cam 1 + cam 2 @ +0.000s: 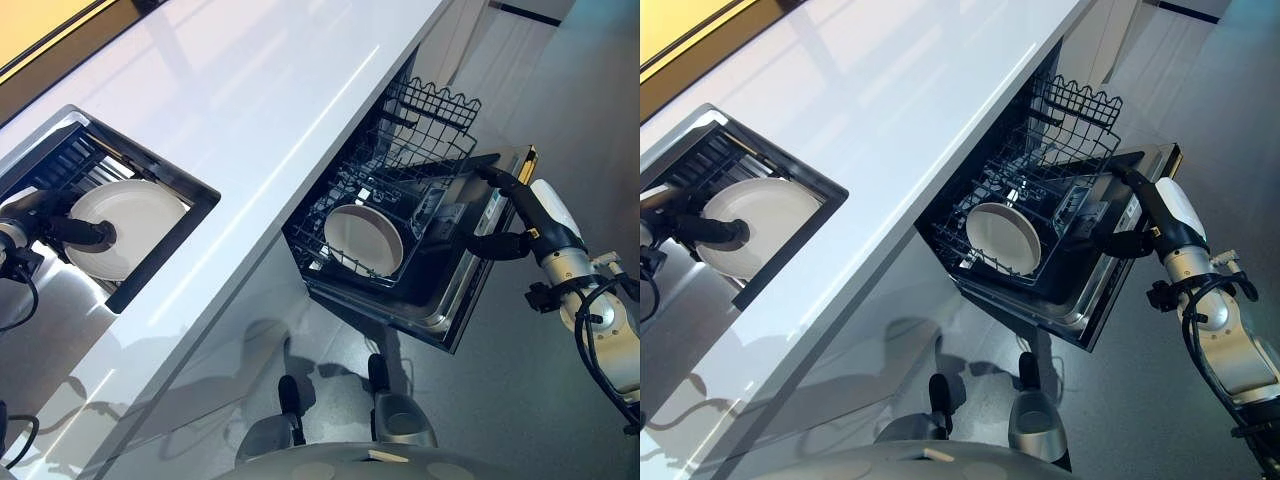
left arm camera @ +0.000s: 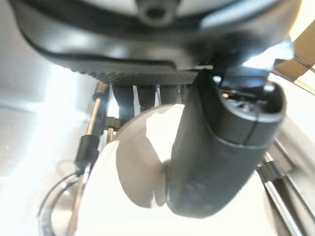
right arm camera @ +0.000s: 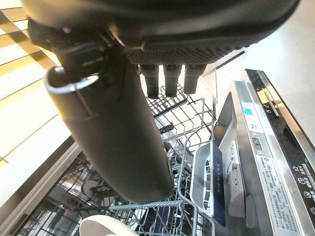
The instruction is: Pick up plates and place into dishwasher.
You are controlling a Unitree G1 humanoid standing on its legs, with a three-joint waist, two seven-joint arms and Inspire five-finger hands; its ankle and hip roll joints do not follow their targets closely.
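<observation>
My left hand (image 1: pixel 70 232) reaches into the sink (image 1: pixel 195 190) that is set in the white counter (image 1: pixel 250 90). The arm comes in low from my left side. In the left wrist view my thumb (image 2: pixel 216 157) lies across the face of a white plate (image 2: pixel 142 162) and my fingers (image 2: pixel 142 96) go behind its rim, so this hand is closing around the plate. The plate stands tilted against a rack of metal bars (image 2: pixel 91 128) inside the sink. The dark frame of the sink is close around the plate on the near side and on the right side; toward the counter above there is open room.

My right hand (image 1: pixel 505 180) is stretched out over the open dishwasher door (image 1: pixel 470 290), near its top edge with the control strip (image 3: pixel 275 147). In the right wrist view the fingers (image 3: pixel 170 78) hang fairly straight and the thumb (image 3: pixel 113 128) points forward; the hand is relaxed and it holds nothing.

A second white plate (image 1: pixel 362 240) already lies leaning, face up, in the lower rack (image 1: pixel 340 195) of the dishwasher, which is pulled out under the edge of the counter. Behind this plate the wire rows of the rack are free. Between the counter edge and the door the grey floor (image 1: pixel 520 400) is open.
</observation>
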